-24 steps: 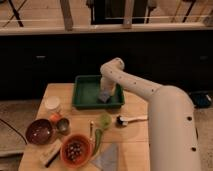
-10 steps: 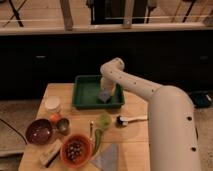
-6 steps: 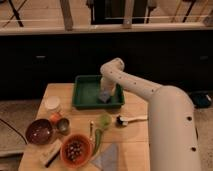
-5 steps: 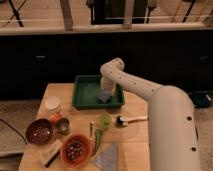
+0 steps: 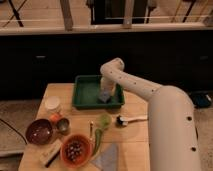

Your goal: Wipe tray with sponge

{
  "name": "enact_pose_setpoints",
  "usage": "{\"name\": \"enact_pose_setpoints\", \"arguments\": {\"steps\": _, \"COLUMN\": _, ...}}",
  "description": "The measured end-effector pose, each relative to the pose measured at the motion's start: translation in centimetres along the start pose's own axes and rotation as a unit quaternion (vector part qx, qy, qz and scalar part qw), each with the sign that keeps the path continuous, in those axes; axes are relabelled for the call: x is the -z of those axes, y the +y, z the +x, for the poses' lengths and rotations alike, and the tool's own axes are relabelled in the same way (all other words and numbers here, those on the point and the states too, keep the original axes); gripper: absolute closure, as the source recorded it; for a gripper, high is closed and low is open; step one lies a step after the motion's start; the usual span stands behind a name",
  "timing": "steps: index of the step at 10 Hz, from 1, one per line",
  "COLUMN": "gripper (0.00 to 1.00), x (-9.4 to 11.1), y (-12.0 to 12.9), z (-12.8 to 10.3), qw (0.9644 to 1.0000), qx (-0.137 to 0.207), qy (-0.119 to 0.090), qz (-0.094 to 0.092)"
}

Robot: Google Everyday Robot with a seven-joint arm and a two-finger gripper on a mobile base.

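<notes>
Looking down my white arm, I see the gripper (image 5: 106, 92) lowered into the green tray (image 5: 86, 92) at the table's (image 5: 135, 132) far edge, right over the bluish sponge (image 5: 104, 97) near the tray's right front corner. I cannot tell whether the gripper has hold of the sponge, since the wrist hides that spot. Nearer me sit a brown bowl (image 5: 40, 131), an orange bowl (image 5: 75, 148), a brush (image 5: 129, 119) and a grey cloth (image 5: 106, 159), part cut off below.
</notes>
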Motion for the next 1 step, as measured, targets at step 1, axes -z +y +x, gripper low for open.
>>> {"name": "enact_pose_setpoints", "arguments": {"steps": 1, "gripper": 0.99, "x": 0.00, "y": 0.00, "z": -0.01, "qw": 1.0000, "qx": 0.000, "qy": 0.000, "qz": 0.000}}
